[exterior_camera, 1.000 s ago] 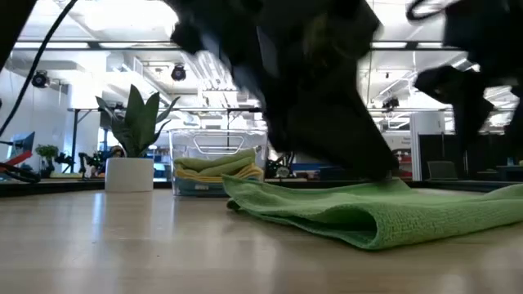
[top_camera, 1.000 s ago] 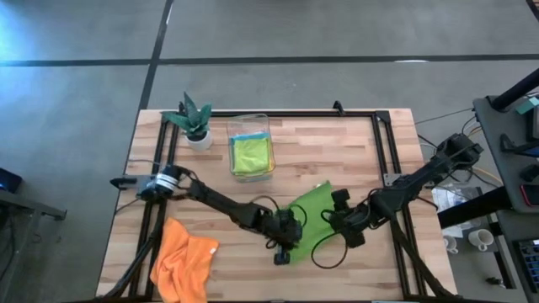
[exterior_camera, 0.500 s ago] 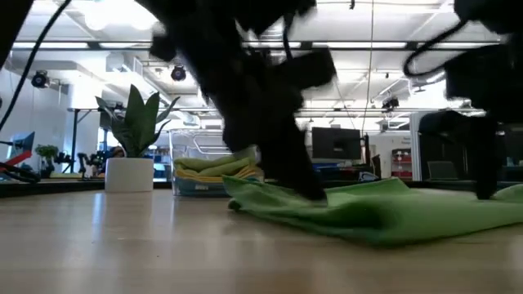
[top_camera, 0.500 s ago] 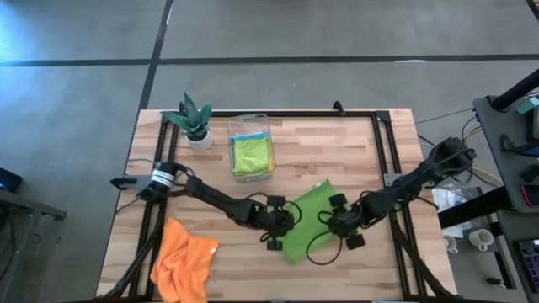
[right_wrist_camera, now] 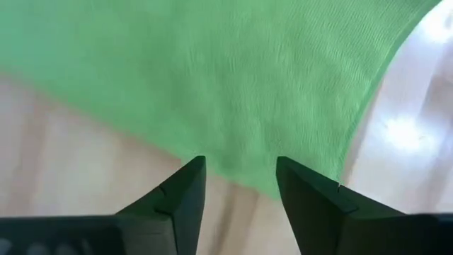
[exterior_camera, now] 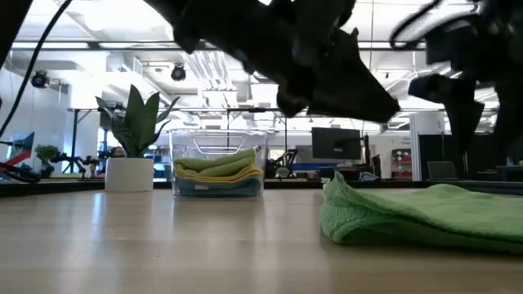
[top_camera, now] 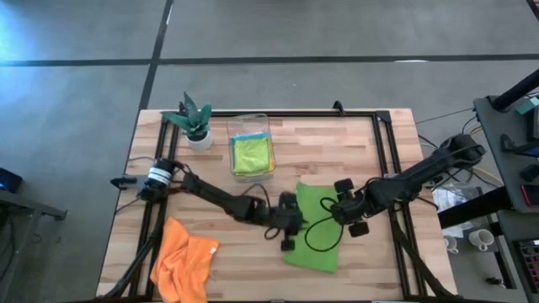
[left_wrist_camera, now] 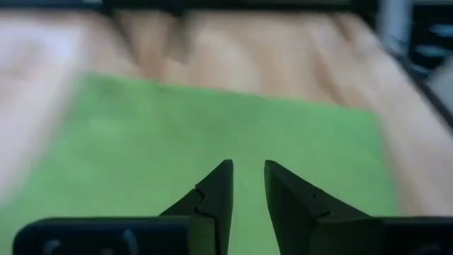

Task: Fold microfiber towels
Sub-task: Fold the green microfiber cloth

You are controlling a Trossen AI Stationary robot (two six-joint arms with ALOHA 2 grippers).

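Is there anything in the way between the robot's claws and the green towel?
Nothing visible is. The green towel lies flat on the wooden table, with the left end effector and right end effector right over it, both with fingers apart and empty. The clear bin and orange towel sit well off to the side.

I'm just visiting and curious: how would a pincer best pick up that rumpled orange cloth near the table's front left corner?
Probably from straight above, pinching a raised fold of the orange cloth. It lies bunched on the table, so its edges are tucked and hard to find.
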